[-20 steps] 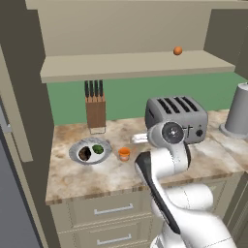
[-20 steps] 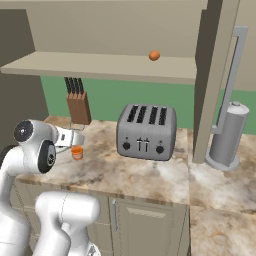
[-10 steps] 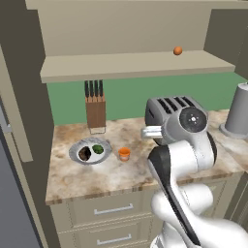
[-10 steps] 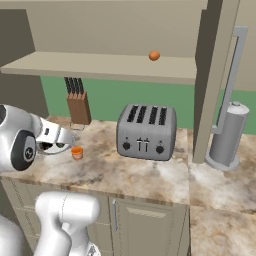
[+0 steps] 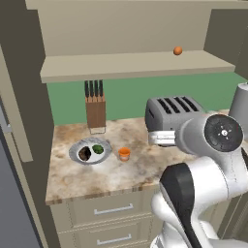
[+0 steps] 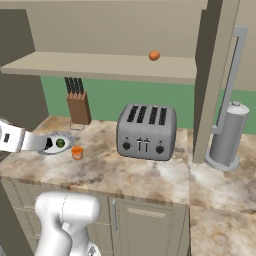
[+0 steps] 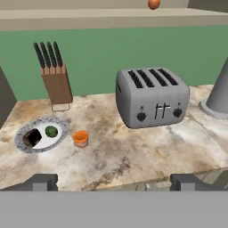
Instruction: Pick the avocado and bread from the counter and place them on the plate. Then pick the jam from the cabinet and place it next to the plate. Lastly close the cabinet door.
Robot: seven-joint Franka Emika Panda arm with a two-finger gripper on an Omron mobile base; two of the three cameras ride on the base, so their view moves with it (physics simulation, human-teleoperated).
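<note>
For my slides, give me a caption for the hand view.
Open gripper faces counter: avocado and bread plated, jam beside.

- Left base view: we look from behind the arm's left, forward and down, onto the surface (image 5: 72, 181), knife block (image 5: 95, 109) and toaster (image 5: 172, 114).
- Right base view: from behind the arm's right, further off, taking in the paper-towel holder (image 6: 227, 135).
- Hand view: above and near, forward and down onto the surface.
- All three share plate (image 7: 20, 133), toaster and shelf (image 6: 100, 65).
</note>
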